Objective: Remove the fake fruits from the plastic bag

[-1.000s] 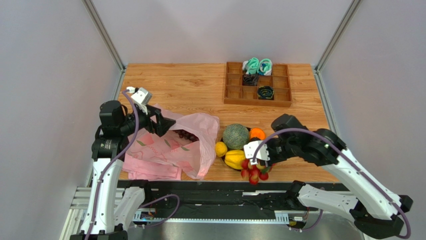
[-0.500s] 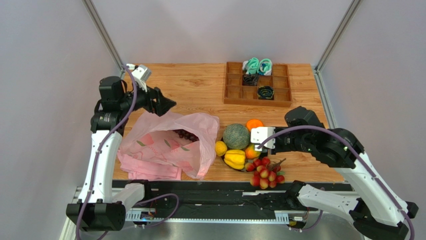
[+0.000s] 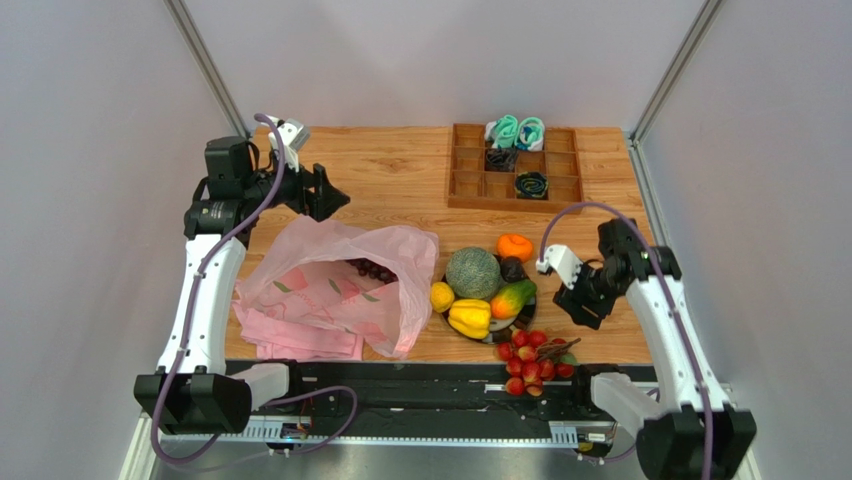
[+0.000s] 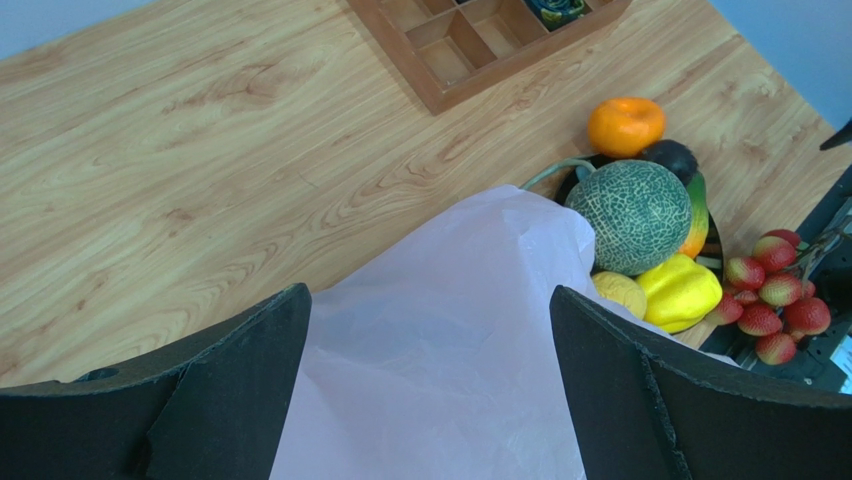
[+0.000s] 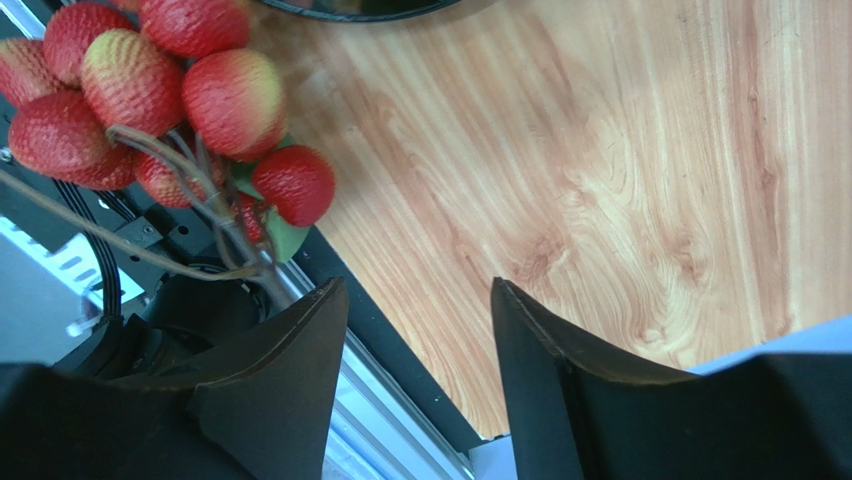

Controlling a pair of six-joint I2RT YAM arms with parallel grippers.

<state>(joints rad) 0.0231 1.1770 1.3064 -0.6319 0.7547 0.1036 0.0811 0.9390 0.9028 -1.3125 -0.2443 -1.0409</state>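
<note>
Most of the fake fruits are out and sit bunched on the worktop just right of the plastic bag (image 3: pixel 340 285): melon (image 3: pixel 471 272), orange (image 3: pixel 514 246), lemon (image 3: pixel 442 297) and yellow lobed piece (image 3: pixel 469 317), on or round a dark dish (image 5: pixel 350 10). The red berries (image 3: pixel 535 355) lie at the near edge, partly over the black rail. Only the grapes (image 3: pixel 372 269) sit inside the bag, dark, toward its far-right part.

Left pincer (image 4: pixel 428 310) hangs above the bag's far side, spread wide, holding nothing. Right pincer (image 5: pixel 415 290) is beside the berries, fingers apart w/ nothing between.

Handling, prob.: the grapes look like light hollow plastic, knobbly and easy to roll. A hold across the bunch or on its stem looks safest. The bag is thin, crinkly and slippery, so it will likely lift w/ the fruit unless 1 pincer pins or holds up an edge.

In the way: loose film draped round the grapes, and the melon and lemon close against the bag's right side. The wooden tray (image 3: pixel 515 207) w/ teal items (image 3: pixel 515 130) is well apart, no bother.
</note>
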